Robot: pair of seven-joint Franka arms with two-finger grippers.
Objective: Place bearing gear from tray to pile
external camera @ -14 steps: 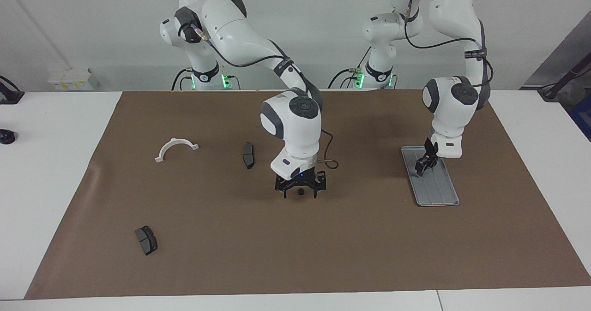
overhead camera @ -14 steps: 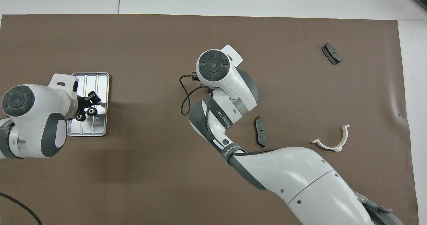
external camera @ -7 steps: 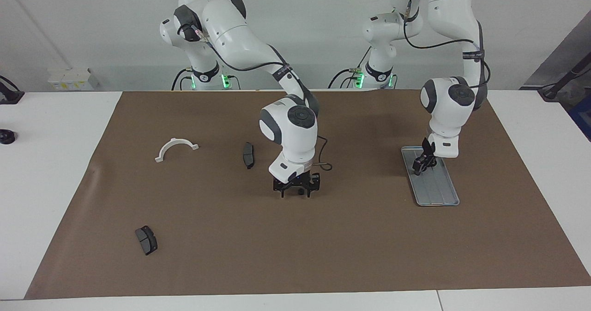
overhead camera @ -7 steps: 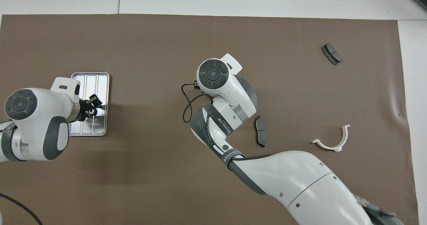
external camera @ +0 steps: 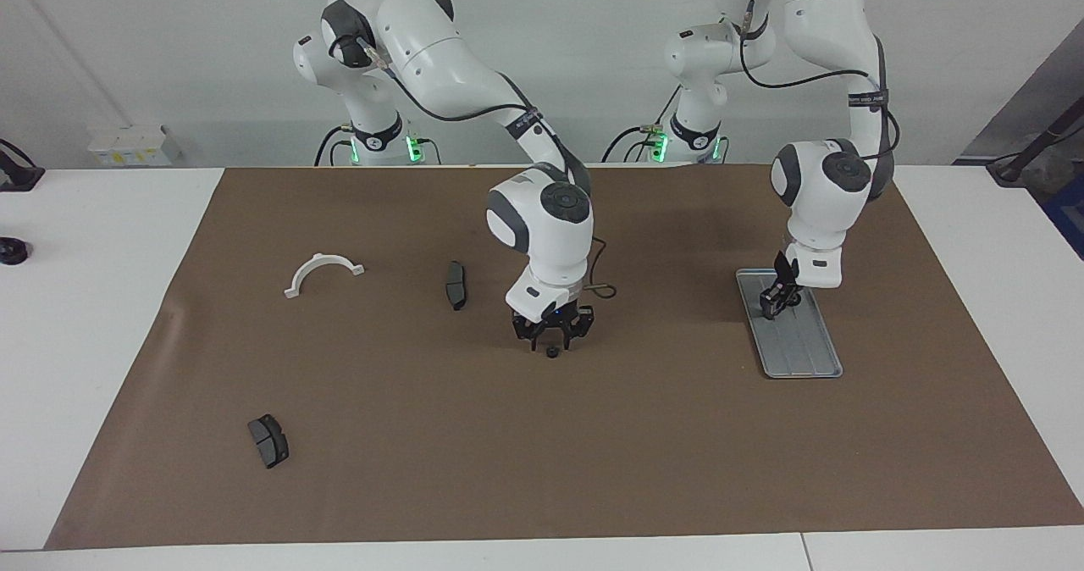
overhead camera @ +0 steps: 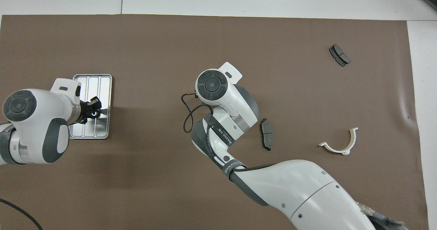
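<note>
The silver tray lies toward the left arm's end of the table; it also shows in the overhead view. My left gripper hangs just over the tray, shut on a small black bearing gear. My right gripper is open and empty, just above one black gear lying on the brown mat. That gear and the dark grey brake-pad piece lie apart on the mat. In the overhead view the right arm's hand hides this gear.
A white half-ring bracket lies toward the right arm's end of the table. A second dark brake pad lies farther from the robots on that side. A black cable loops off the right wrist.
My right gripper has come down toward the gear on the mat and partly closed. My left gripper has closed on a gear in the tray.
</note>
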